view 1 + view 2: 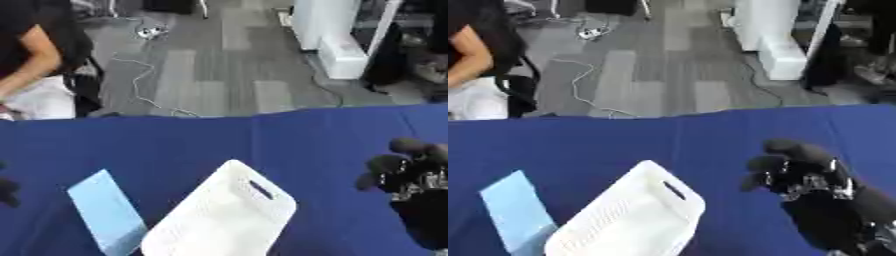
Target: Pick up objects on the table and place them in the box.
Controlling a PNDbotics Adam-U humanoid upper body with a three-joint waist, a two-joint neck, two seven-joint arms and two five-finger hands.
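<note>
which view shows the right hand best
The right eye view: the right hand shows whole there, with open fingers, holding nothing, over the blue table beside the white basket. The left eye view cuts it off at the picture's right edge.

Grey striped carpet floor (pixel 219 75) beyond, a white cable (pixel 140 85) trailing across it (perhaps a white cabinet (pixel 337 45) at right).
</note>
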